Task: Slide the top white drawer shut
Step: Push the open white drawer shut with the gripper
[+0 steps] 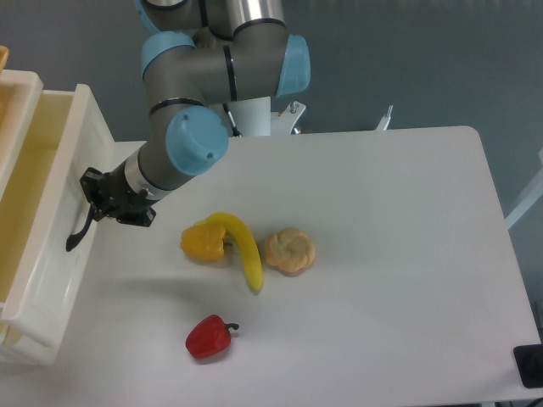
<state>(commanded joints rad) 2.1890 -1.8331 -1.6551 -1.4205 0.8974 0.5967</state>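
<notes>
**Operator:** Where does the arm stand?

**Manual:** You see the arm (212, 76) reaching down and to the left from its base at the far table edge. The grey links fold at the blue-capped joints, and the last blue cap faces the camera above the wrist. The wrist slopes down-left, carrying the gripper (92, 197) to the front face of the top white drawer (51, 229).

**Operator:** Gripper state?

**Manual:** You cannot tell how wide the jaws stand; the black gripper body hides them. Its tip sits at the black handle (79, 235), at the handle's upper end. Whether it grips or only presses the handle does not show.

**Operator:** Drawer position?

**Manual:** You find the drawer at the left edge of the view, partly pulled out, its cream interior open to the camera. Its front panel runs diagonally from upper right to lower left.

**Operator:** Other items?

**Manual:** On the white table (382, 254), you see a yellow pepper (204, 243) touching a banana (243, 250), a bread roll (289, 251) just beside the banana, and a red pepper (209, 337) nearer the camera. All lie apart from the gripper.
</notes>
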